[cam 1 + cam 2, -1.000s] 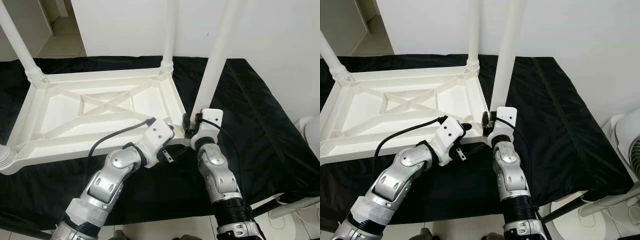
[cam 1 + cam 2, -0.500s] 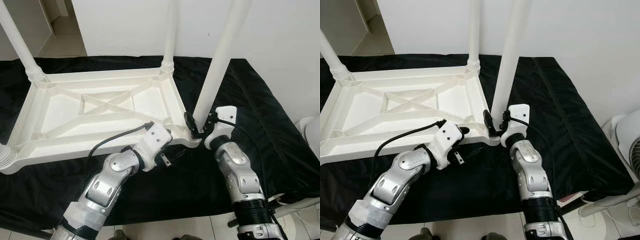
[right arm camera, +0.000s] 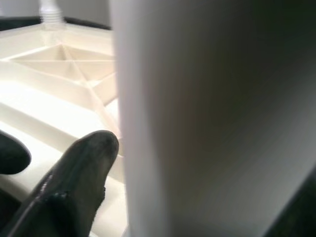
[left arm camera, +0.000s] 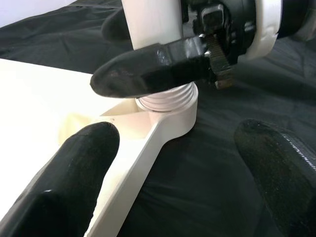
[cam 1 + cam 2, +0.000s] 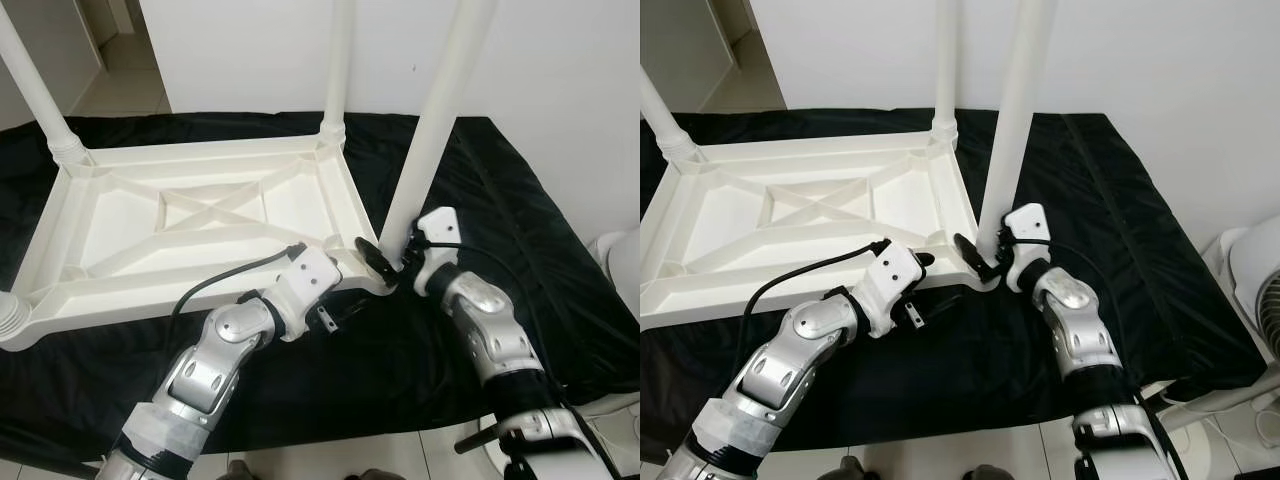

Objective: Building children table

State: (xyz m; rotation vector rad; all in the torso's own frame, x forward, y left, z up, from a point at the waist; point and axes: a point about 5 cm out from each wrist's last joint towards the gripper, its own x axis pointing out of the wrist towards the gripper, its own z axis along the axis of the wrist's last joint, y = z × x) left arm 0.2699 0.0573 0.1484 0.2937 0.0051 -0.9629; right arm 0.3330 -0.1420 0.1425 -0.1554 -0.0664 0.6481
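The left hand (image 5: 335,290) is open at the near corner of the upturned white table (image 5: 200,215), fingers apart on both sides of the rim. Just beside it, the right hand (image 5: 385,262) grips the base of the near leg (image 5: 430,130). The table lies on a black cloth (image 5: 520,250).

Upturned white kids' table (image 5: 200,215) atop black cloth (image 5: 520,250).

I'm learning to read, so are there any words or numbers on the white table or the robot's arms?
None: no words, numbers or signs can be read on the upside-down table top, its legs, the black cloth, the left pincer or the right pincer.
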